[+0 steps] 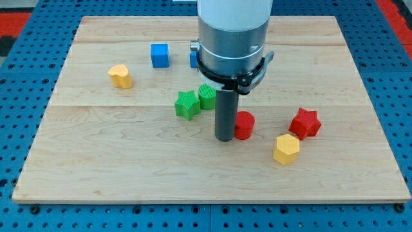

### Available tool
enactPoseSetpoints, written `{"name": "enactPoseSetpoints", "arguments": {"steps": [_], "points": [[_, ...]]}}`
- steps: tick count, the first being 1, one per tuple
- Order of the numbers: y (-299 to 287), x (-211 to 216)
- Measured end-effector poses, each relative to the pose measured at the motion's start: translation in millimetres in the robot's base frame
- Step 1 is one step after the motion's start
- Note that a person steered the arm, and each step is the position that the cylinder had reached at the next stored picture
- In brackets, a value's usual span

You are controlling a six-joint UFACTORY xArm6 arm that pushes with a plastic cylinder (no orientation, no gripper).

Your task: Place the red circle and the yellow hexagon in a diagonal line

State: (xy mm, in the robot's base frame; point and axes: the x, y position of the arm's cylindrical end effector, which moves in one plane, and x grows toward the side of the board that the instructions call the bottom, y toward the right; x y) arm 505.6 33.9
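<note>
Wooden surface (pixel 129 167), carrying: yellow block (pixel 120 76), blue cube (pixel 159 55), second blue block (pixel 193 58) (mostly hidden), green star (pixel 187 105), green block (pixel 207 96), red circle (pixel 244 125), red star (pixel 305 122), yellow hexagon (pixel 286 149).

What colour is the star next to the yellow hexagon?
Red. The star shows clearly in the camera view, beside the yellow hexagon.

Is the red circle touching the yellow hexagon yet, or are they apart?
Apart. Bare wood shows between the red circle and the yellow hexagon. My tip is against the circle's left side.

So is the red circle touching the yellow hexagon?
No, the red circle sits apart from the yellow hexagon, with bare wood between them.
</note>
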Motion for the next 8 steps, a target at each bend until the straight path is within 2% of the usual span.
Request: {"name": "enactPoseSetpoints", "arguments": {"steps": [2,3,5,7,8], "points": [[65.0,-6.1],[73.2,-6.1],[100.8,37.0],[170.7,55.3],[139.2,87.8]]}}
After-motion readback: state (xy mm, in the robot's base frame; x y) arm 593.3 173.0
